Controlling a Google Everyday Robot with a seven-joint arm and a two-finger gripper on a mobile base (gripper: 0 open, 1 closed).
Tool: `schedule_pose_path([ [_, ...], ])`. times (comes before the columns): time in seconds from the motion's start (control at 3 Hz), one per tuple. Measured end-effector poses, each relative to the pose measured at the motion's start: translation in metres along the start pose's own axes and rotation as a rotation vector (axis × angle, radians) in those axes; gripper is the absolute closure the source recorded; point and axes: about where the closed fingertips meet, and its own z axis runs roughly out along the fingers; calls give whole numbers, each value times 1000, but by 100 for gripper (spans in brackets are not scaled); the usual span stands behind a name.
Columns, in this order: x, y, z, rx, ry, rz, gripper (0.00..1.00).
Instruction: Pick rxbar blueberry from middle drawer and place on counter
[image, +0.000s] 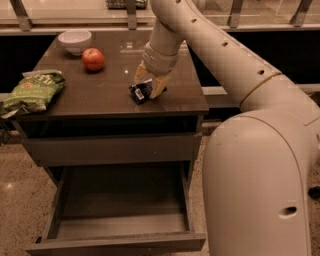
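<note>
My gripper (145, 90) is over the right half of the counter (100, 95), its yellowish fingers (159, 87) opening around the rxbar blueberry (140, 92). The bar is a small dark wrapper with a white patch, lying on the glossy brown top. The middle drawer (120, 205) stands pulled wide open below the cabinet front, and its grey-brown box holds nothing that I can see.
A red apple (93, 59) and a white bowl (75, 40) sit at the counter's back left. A green chip bag (32, 91) lies over the left edge. My large white arm (260, 165) fills the right side. Speckled floor lies around the cabinet.
</note>
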Motion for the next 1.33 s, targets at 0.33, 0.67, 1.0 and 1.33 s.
schedule_pose_path([
  [0.33,1,-3,4,8,1,0,7],
  [0.67,1,-4,1,8,1,0,0],
  [1.0,1,-1,-3,-1,4,2,0],
  [1.33,2,14,-30,-54,34,16,0],
])
